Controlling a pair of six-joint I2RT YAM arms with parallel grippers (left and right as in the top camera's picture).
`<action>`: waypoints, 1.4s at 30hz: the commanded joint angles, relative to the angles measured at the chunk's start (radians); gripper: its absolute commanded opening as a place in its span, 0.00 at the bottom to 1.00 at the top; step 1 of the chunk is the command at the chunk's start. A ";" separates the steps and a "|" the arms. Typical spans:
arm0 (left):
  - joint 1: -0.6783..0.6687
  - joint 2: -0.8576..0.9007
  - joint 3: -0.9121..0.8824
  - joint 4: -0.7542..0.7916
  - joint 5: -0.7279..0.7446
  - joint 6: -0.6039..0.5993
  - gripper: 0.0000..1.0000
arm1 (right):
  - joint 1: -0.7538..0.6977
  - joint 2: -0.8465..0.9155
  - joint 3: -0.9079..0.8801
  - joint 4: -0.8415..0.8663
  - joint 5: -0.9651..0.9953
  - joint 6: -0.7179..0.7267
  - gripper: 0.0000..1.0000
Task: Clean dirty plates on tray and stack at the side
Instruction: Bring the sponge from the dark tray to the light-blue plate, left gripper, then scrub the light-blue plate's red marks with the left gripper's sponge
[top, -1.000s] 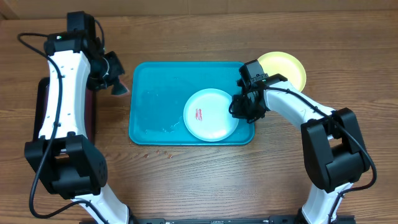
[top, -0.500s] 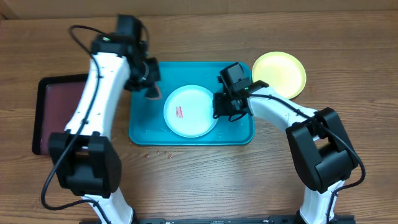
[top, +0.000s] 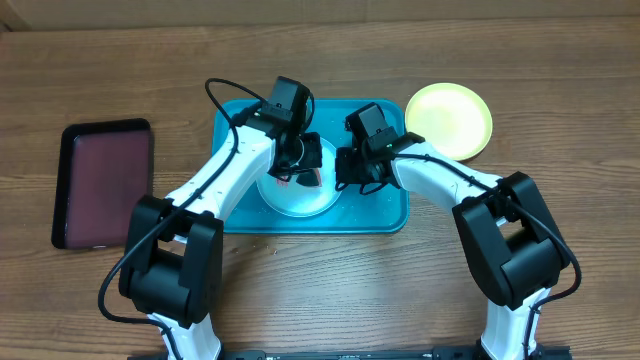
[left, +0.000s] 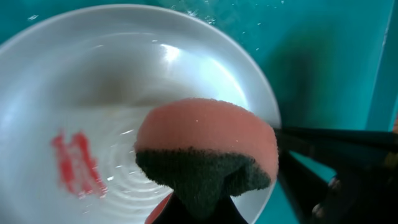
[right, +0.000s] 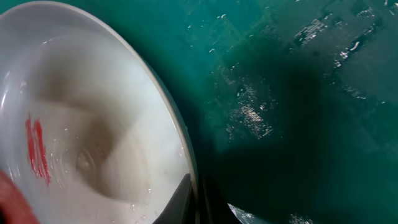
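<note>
A white plate (top: 296, 196) with a red smear (left: 76, 163) lies on the turquoise tray (top: 238, 212). My left gripper (top: 300, 168) is shut on a pink sponge with a dark scrub side (left: 208, 149), held just over the plate's middle. My right gripper (top: 343, 170) is shut on the white plate's right rim (right: 180, 155). The plate fills the left wrist view (left: 93, 93) and the left of the right wrist view (right: 81, 112). A pale yellow-green plate (top: 450, 120) lies on the table right of the tray. The mint-blue plate is out of view.
A dark maroon tray (top: 102, 182) sits at the left of the wooden table (top: 500, 60). The turquoise tray's floor (right: 298, 93) is wet with droplets. Small crumbs lie on the table in front of the tray (top: 262, 244).
My left arm has swung right from the maroon tray and brought the sponge over the white plate. My right gripper has dragged the plate leftward toward the tray's middle.
</note>
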 joint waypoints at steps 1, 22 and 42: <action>-0.003 -0.003 -0.026 0.025 -0.016 -0.077 0.04 | 0.021 0.048 -0.012 -0.003 0.024 0.006 0.04; 0.052 0.059 -0.029 -0.002 -0.083 -0.040 0.05 | 0.021 0.048 -0.011 -0.003 0.024 0.136 0.04; 0.071 0.121 -0.022 -0.044 -0.238 0.032 0.08 | 0.021 0.048 -0.011 -0.016 0.024 0.132 0.04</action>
